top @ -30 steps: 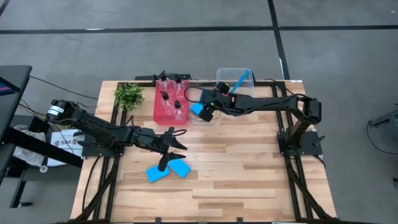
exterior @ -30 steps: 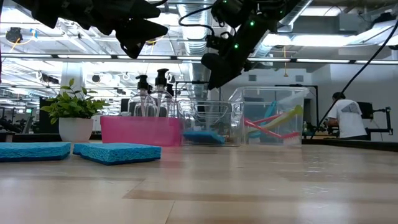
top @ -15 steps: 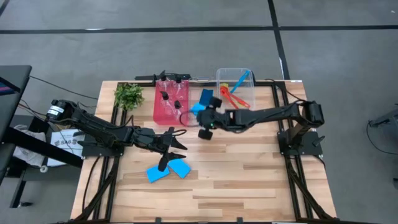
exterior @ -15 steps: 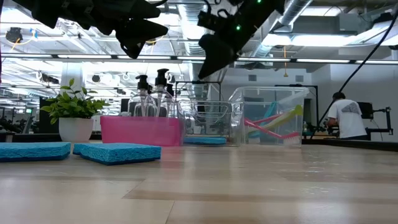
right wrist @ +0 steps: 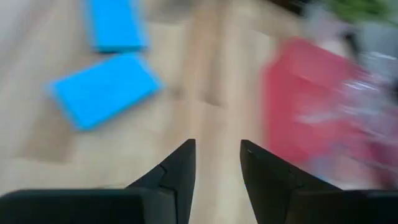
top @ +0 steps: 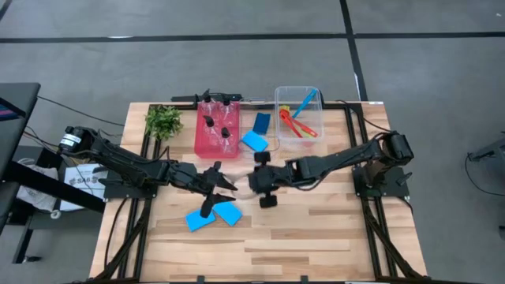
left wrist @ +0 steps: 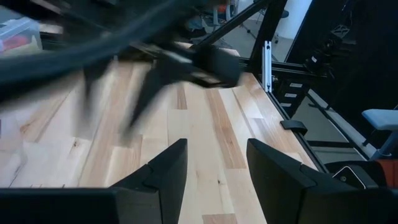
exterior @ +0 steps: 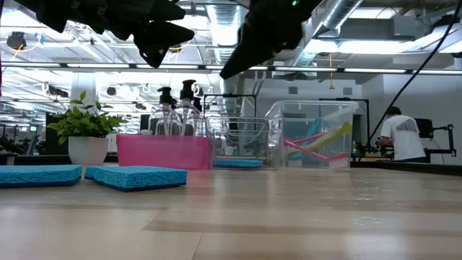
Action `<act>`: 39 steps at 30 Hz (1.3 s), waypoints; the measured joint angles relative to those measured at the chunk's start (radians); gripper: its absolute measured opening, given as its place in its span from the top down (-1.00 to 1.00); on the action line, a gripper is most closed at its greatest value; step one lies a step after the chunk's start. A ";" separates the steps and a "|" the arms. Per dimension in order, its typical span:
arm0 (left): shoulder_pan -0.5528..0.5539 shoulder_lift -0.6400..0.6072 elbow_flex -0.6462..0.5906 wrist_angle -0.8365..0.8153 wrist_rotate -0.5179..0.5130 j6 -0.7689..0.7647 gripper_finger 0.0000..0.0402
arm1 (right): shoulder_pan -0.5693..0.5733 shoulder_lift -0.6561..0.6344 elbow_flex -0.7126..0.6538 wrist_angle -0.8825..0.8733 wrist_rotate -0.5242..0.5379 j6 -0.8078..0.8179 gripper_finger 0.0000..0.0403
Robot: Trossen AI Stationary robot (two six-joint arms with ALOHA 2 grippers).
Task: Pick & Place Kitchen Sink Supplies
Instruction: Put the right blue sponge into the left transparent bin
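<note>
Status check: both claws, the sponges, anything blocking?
Left claw open, empty, above two sponges. Right claw open, empty, mid-table. Two sponges by pink bin. Claws close together.

Two flat blue rectangular sponges (exterior: 137, 177) lie on the pale wooden table (exterior: 289, 217) at its left, near a leafy green plant in a white pot (exterior: 85, 137). Behind them stands a pink plastic bin (exterior: 164, 152) holding clear pump bottles with black tops (exterior: 189, 108), then another flat blue sponge (exterior: 237, 164), then a clear plastic bin (exterior: 315, 134) holding slim red, blue and yellow-green brushes (exterior: 312, 144). Dark arm parts hang along the top edge, and a person in a white top (exterior: 401, 137) sits far back at right.
</note>
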 joint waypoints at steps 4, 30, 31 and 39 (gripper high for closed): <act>0.000 0.000 0.000 0.000 -0.004 0.000 0.16 | 0.045 0.008 0.000 0.009 -0.084 -0.008 0.41; -0.048 -0.242 -0.016 -0.411 0.116 -0.005 0.16 | 0.141 0.243 0.000 0.254 -0.088 -0.046 0.41; -0.061 -0.261 -0.028 -0.411 0.115 -0.006 0.16 | 0.147 0.254 0.000 0.270 -0.095 -0.053 0.41; -0.089 -0.399 -0.157 -0.409 0.101 -0.078 0.16 | 0.189 0.329 0.000 0.376 -0.131 -0.187 0.41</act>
